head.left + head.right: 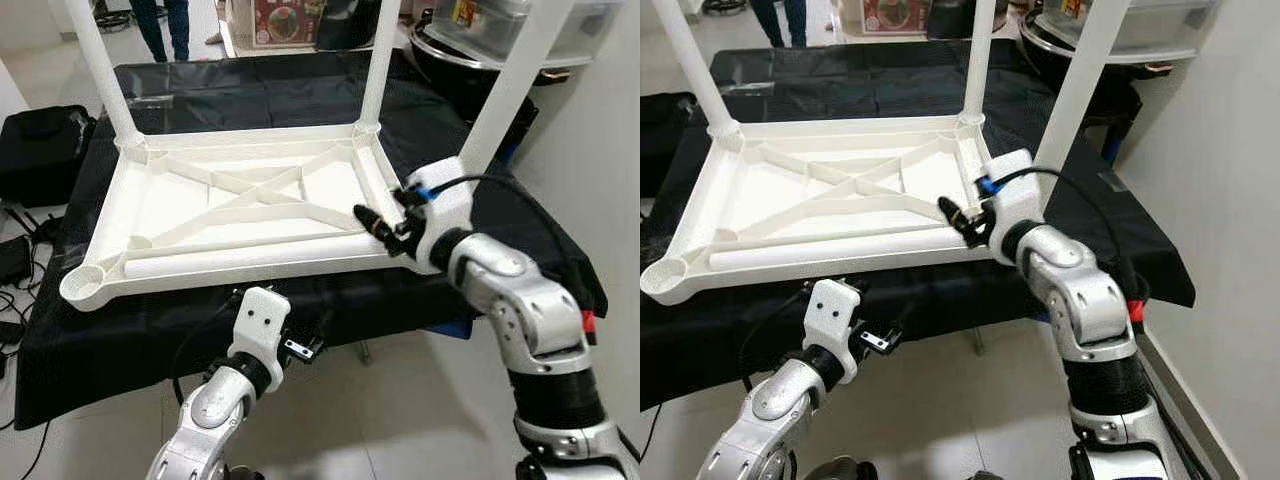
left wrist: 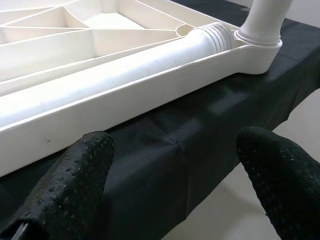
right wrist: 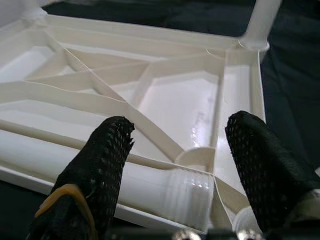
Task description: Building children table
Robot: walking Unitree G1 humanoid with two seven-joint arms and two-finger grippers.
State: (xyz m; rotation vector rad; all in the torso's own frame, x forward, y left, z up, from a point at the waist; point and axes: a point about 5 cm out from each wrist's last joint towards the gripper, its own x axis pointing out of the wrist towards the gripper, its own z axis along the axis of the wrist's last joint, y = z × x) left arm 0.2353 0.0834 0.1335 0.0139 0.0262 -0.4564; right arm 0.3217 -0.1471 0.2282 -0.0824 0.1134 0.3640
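Head views: the inverted tabletop (image 1: 240, 215) lies underside-up on the black-covered desk (image 1: 480, 215) for leg fitting (three legs stand socketed), loose leg (image 1: 240, 262) inside its near rim; wrist views: right end effector (image 3: 177, 165) released over that leg's threaded end, left end effector (image 2: 175, 175) released below the rim.

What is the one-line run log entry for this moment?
right gripper: open over loose leg | left gripper: open, below tabletop edge

The three upright white plastic table legs (image 1: 100, 60) are getting chopped off by the top edge, and a person's dark-trousered legs (image 1: 163, 25) are showing only below the knee.
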